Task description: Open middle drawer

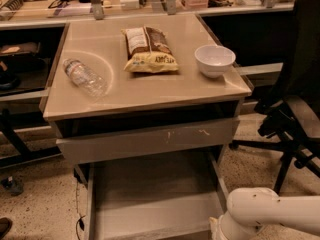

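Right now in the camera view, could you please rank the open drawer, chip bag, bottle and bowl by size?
1. open drawer
2. chip bag
3. bottle and bowl: too alike to rank
The gripper is at the bottom edge, by the drawer's right corner.

The hand (218,232) is seen at the lower edge, largely cut off. A speckled floor (50,209) is spread out to its left. A black office chair (295,129) is placed to its right and farther back. Beyond the hand, the beige-topped bench (150,91) is backed by a long cluttered counter (60,9).
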Robot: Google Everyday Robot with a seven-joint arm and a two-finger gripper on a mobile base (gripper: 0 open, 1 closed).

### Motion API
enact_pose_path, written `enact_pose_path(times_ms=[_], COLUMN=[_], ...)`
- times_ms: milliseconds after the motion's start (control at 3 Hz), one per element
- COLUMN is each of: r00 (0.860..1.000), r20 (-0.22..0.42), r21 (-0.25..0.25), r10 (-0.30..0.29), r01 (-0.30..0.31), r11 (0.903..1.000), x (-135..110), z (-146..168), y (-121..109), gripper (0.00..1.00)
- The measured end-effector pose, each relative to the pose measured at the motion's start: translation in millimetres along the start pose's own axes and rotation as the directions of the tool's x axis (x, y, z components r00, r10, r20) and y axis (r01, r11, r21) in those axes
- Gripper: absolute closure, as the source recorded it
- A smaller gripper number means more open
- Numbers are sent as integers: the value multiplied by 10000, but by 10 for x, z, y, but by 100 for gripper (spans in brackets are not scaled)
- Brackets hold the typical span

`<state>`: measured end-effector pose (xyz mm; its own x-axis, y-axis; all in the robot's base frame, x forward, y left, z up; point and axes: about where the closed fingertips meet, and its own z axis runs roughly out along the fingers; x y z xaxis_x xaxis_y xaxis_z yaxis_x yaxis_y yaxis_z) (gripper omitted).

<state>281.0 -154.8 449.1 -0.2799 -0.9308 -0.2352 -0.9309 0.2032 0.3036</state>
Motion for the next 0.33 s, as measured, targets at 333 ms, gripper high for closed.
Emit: enact_pose_path(times_ms=[333], r00=[10000], r20=[0], r21=[0], r10=[0], r01=[0], r11=[10000], x=[0], z=[0], y=[0], gripper=[0])
